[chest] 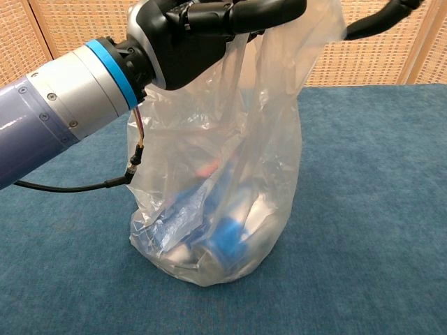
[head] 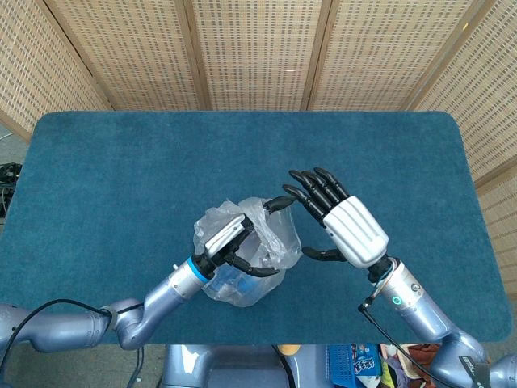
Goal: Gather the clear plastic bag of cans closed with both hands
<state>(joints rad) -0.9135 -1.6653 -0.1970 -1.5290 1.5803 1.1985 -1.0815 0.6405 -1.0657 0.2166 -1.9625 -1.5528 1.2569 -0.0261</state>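
The clear plastic bag (head: 279,236) (chest: 230,160) stands upright on the blue table (head: 121,162), with blue cans (chest: 227,241) lying in its bottom. My left hand (head: 229,242) (chest: 185,31) grips the bag's upper part from the left, fingers nearly open under the draped plastic. To the right of the bag my right hand (head: 346,229) is held with fingers spread and nothing in it. One of its fingertips (head: 279,202) reaches toward the bag's rim, and in the chest view a finger (chest: 380,17) shows beside the bag's top corner.
Wicker screens (head: 258,48) stand behind the table's far edge. The table's front edge runs just below the bag in the head view, with a cable (chest: 77,183) hanging from my left forearm. Blue carpet stretches around the bag on all sides.
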